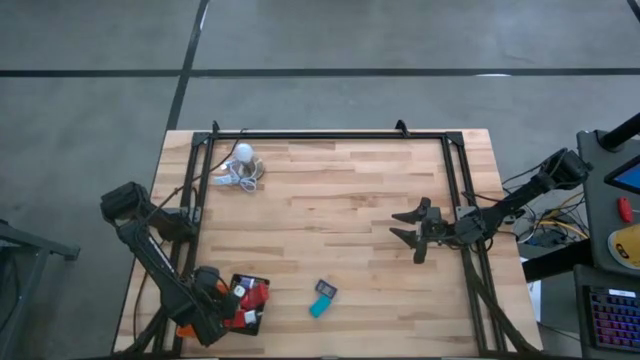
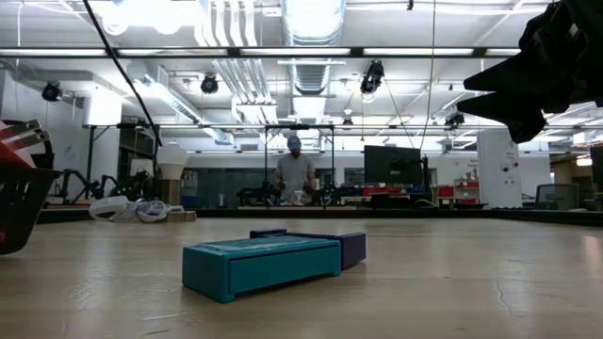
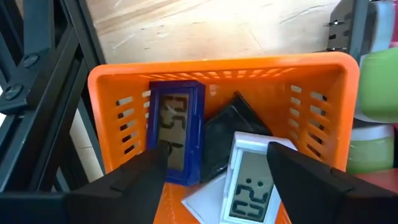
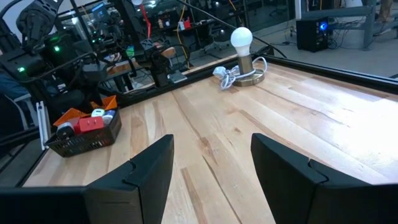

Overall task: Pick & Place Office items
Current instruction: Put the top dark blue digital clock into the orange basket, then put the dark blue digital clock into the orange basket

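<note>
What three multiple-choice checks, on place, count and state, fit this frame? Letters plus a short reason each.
1. Where is the white bulb?
A. far left corner of the table
B. centre of the table
C. inside the orange tray

2. How many small items lie loose mid-table?
A. none
B. two
C. five

3. How do the left gripper's fingers stand?
A. shut on a clock
B. spread apart, holding nothing
C. out of view

Key: 1 A, the high view shows it by the frame's far left corner. 2 B, a teal piece touching a purple piece. 3 B, the left wrist view shows the fingers apart above the orange tray.
</note>
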Controlling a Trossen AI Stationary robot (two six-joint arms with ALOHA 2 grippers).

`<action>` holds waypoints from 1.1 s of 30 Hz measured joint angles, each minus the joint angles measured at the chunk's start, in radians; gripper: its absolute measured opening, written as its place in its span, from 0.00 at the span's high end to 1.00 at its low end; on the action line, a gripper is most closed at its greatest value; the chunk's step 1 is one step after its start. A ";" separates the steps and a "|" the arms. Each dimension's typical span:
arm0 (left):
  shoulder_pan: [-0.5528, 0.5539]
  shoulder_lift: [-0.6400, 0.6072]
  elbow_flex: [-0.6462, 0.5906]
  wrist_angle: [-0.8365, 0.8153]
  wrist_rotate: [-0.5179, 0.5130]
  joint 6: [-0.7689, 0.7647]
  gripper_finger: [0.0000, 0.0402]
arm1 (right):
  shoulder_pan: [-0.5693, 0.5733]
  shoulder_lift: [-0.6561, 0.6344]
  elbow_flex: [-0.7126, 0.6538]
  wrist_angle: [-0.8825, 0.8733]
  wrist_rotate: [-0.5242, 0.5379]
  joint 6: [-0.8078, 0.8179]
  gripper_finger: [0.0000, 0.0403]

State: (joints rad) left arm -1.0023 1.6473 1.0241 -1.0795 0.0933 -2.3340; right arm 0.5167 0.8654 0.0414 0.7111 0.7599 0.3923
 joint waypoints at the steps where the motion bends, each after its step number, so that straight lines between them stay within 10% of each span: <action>1: 0.000 -0.001 0.000 0.001 0.000 0.000 0.30 | 0.000 0.000 0.000 0.000 0.000 0.000 0.48; 10: 0.000 -0.067 0.059 -0.108 0.003 -0.012 0.30 | 0.000 0.000 0.000 0.000 0.000 0.000 0.48; 18: 0.021 -0.081 0.179 -0.290 -0.343 0.077 0.30 | 0.000 0.000 0.000 0.000 0.000 0.000 0.48; 27: 0.155 -0.080 0.182 -0.202 -0.770 0.463 0.30 | 0.000 0.000 0.000 0.000 0.000 0.000 0.48; 33: 0.282 -0.078 0.141 0.156 -0.928 1.026 0.30 | 0.000 0.000 0.000 0.000 0.000 0.000 0.48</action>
State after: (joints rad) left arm -0.7202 1.5698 1.1647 -0.9237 -0.8348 -1.3085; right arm 0.5163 0.8657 0.0414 0.7113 0.7597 0.3923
